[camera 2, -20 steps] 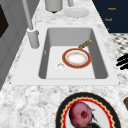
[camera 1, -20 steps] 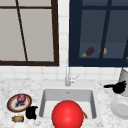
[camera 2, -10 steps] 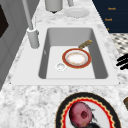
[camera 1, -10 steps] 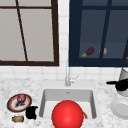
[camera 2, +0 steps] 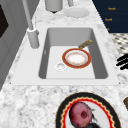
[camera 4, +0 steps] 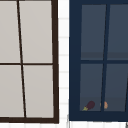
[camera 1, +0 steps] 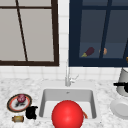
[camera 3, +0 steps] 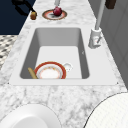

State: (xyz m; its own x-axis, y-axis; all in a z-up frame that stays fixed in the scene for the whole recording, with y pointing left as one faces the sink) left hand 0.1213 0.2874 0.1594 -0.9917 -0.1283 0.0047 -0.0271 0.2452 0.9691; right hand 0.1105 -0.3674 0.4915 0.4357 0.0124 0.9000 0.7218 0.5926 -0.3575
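Observation:
My left hand (camera 1: 31, 112) hovers over the counter just left of the sink (camera 1: 45, 93), fingers half curled, holding nothing. It lies beside a small brown item and a dark-rimmed plate (camera 1: 12, 106) bearing a red fruit (camera 1: 21, 98). That hand shows at the right edge in the left side view (camera 2: 122, 62) and at the far left in the right side view (camera 3: 22, 5). My right hand (camera 1: 121, 85) hangs in front of a grey canister (camera 1: 123, 75), fingers straight. A red bowl (camera 1: 67, 114) with a white inside (camera 2: 76, 58) lies in the sink.
A brown stick-like item (camera 2: 85, 44) lies in the sink beside the bowl. The faucet (camera 1: 67, 77) stands behind the sink. A white plate (camera 1: 120, 108) rests on the right counter. Behind dark blue glass doors lie an eggplant (camera 4: 89, 105) and an orange item (camera 4: 105, 105).

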